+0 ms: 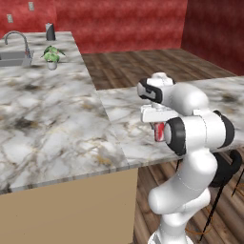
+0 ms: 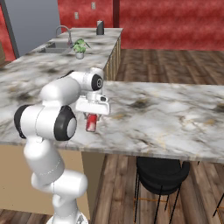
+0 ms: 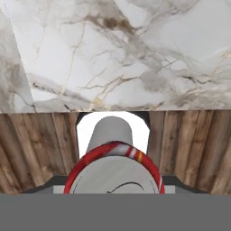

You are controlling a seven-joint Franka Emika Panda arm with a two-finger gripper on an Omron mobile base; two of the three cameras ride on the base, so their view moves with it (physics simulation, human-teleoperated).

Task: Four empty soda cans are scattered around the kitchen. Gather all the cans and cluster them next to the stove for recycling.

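Red-walled kitchen, marble table (image 1: 57, 124), and a red soda can (image 2: 91, 123) in our hand (image 2: 92, 119).

We see our white arm bent over the near edge of the L-shaped marble table, the hand pointing down with its jaws narrowed on the can, which hangs upright just above the table's edge. In the hand view we look straight onto the can's silver top (image 3: 114, 173) with its red rim, wooden floor (image 3: 27, 149) to either side and the marble beyond. Far back on the table stand a sink with a curved faucet (image 1: 18, 40), a small potted plant (image 1: 52, 56) and a dark container (image 1: 50, 32). A black stool (image 2: 161, 174) sits beneath the table's overhang.
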